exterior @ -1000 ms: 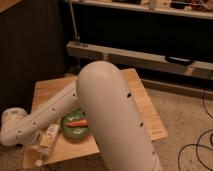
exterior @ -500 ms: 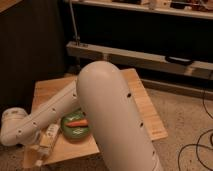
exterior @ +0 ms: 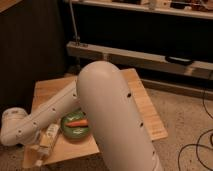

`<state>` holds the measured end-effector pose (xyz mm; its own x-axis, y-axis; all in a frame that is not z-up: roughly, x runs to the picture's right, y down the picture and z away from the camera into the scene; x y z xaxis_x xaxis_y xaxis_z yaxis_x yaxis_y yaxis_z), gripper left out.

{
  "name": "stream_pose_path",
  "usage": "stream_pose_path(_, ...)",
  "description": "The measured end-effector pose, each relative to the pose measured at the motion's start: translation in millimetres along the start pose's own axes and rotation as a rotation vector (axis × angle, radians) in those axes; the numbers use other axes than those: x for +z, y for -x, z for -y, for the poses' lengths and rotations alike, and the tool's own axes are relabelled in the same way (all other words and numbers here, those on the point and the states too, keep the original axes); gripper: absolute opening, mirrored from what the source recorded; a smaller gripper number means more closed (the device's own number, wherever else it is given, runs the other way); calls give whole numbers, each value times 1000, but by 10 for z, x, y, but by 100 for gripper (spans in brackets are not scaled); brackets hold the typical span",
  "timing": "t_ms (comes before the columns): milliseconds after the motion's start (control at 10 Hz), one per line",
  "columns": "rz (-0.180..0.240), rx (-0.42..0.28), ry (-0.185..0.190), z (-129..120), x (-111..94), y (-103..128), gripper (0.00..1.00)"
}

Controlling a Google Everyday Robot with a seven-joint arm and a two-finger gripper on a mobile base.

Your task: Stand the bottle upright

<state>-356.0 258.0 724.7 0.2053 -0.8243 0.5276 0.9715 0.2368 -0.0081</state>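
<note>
— What is sitting closest to the camera?

— The robot's thick white arm (exterior: 117, 125) is filling the foreground and covering the middle front of the wooden table (exterior: 145, 107). From there a thinner link is running down to the left, ending in a rounded wrist at the table's front-left corner.

— And the gripper?

— The gripper (exterior: 37, 150) is hanging just below that wrist, low over the front-left edge of the table. It is merging with the pale shapes around it, and it is open, but I cannot tell whether it is holding anything.

— Where is the bottle lying, then?

— The bottle (exterior: 50, 136) is showing right beside the gripper, on its right, between the wrist link and the green plate (exterior: 75, 134). It is leaning at a slant rather than standing straight. Whether the gripper is touching it, I cannot tell.

— What is lying on the plate?

— An orange piece (exterior: 78, 122) is resting across it.

— And further back?

— A pale shelf rail (exterior: 130, 54) is running behind the table, and dark cables (exterior: 202, 142) are trailing over the speckled floor at the right.
</note>
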Motion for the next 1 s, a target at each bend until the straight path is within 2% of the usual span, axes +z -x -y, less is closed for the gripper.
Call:
stream_pose_path(100, -5, -2, 5, -4, -5, -1, 78)
stream_pose_path(200, -31, -11, 35, -27, -43, -35, 78)
stream_pose_path(400, -67, -18, 113, -97, -256, -27, 78)
stream_pose_path(600, -102, 9, 164, -349, -450, -70, 78)
stream_pose_path(800, -130, 50, 167, -701, -556, -84, 78)
stream_pose_path(1000, -174, 75, 138, -913, -513, -28, 78)
